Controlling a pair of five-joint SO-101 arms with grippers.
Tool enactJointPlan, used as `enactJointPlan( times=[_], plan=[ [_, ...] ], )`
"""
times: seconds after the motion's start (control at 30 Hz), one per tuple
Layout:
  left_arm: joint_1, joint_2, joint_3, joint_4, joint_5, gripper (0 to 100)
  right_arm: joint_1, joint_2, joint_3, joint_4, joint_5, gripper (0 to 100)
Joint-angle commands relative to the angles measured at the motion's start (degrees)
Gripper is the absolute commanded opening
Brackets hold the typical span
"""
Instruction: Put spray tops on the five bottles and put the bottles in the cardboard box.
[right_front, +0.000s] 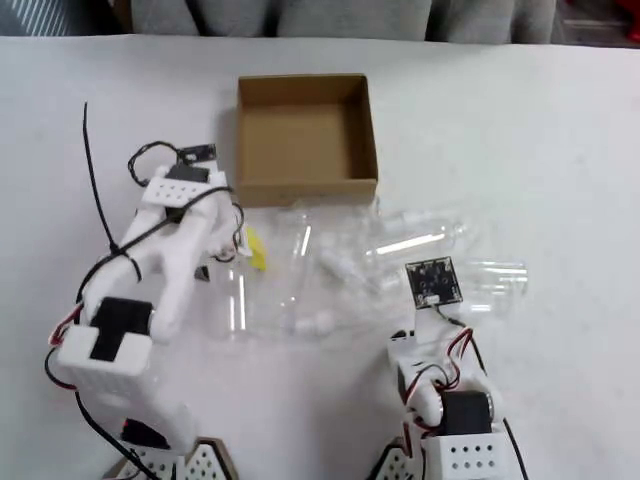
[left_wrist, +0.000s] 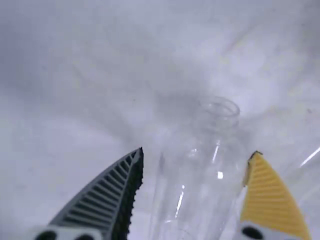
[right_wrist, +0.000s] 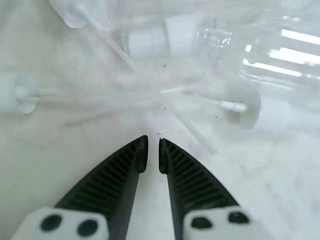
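The open cardboard box (right_front: 305, 135) stands at the back centre, nothing inside. In front of it lie several clear bottles (right_front: 420, 240) and white spray tops (right_front: 318, 322) with thin tubes. My left gripper (left_wrist: 197, 152) is open and straddles an uncapped clear bottle (left_wrist: 218, 107), its grey finger (left_wrist: 115, 195) on one side and its yellow finger (left_wrist: 267, 195) on the other. In the high view the left gripper (right_front: 250, 250) sits at the left end of the pile. My right gripper (right_wrist: 152, 142) is shut, empty, just above the table short of spray tops (right_wrist: 250, 112) and a bottle (right_wrist: 270, 50).
The right arm's base and its camera board (right_front: 432, 282) sit at the front right. Black cables (right_front: 95, 190) loop over the left arm. White table (right_front: 520, 140) stretches wide to the right of the box.
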Motion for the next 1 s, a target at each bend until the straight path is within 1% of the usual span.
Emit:
enactJointPlan(
  times=[0.0, 0.13, 0.2, 0.3, 0.4, 0.43, 0.5, 0.57, 0.63, 0.7, 0.77, 0.83, 0.9, 0.93, 0.97],
  plan=[
    [-0.5, 0.1, -4.0, 2.0, 0.4, 35, 0.7, -0.4, 0.4, -1.1, -0.4, 1.7],
    [0.5, 0.1, -4.1, 1.9, 0.2, 35, 0.7, -0.4, 0.4, -1.1, -0.4, 1.7],
    [1.7, 0.1, -4.0, 1.9, 0.2, 32, 0.7, -0.4, 0.4, -1.1, -0.4, 1.7],
    [3.1, 0.1, -3.4, 1.0, -0.6, 21, 0.8, -0.4, 0.4, -1.1, -0.4, 1.7],
    [3.0, 0.1, -3.0, -0.5, -5.0, 4, 0.8, -0.4, 0.4, -1.1, -0.4, 1.7],
    [2.9, 0.1, -3.2, -0.5, -6.1, 1, 0.8, -0.4, 0.4, -1.1, -0.4, 1.7],
    [2.8, 0.1, -3.3, -0.4, -6.4, 4, 0.8, -0.4, 0.4, -1.1, -0.4, 1.7],
    [2.7, 0.0, -3.3, -0.4, -6.6, 4, 0.8, -0.4, 0.4, -1.0, -0.4, 1.7],
    [2.7, 0.0, -3.5, -0.5, -6.9, 2, 2.3, -0.4, 0.0, -0.9, -0.4, 1.7],
    [2.6, 0.0, -3.5, -0.5, -6.9, 2, 6.0, -0.4, -2.3, -1.0, -0.4, 1.7],
    [2.6, 0.0, -3.5, -0.8, -6.9, 2, 11.6, -0.4, -4.7, -1.4, -0.4, 1.9],
    [2.0, 0.0, -3.5, -1.8, -6.9, 2, 15.9, -0.4, -5.7, -5.5, -0.3, 2.1],
    [0.6, 0.0, -3.5, -2.3, -7.0, 2, 18.3, -0.3, -5.8, -11.5, -0.2, 2.1],
    [-0.3, -0.1, -3.5, -2.5, -7.0, 2, 18.9, -0.2, -5.7, -13.5, 0.6, 2.1],
    [-1.2, -0.3, -3.5, -2.9, -7.7, 2, 19.2, -0.2, -5.5, -15.1, 3.7, 2.1]
  ],
)
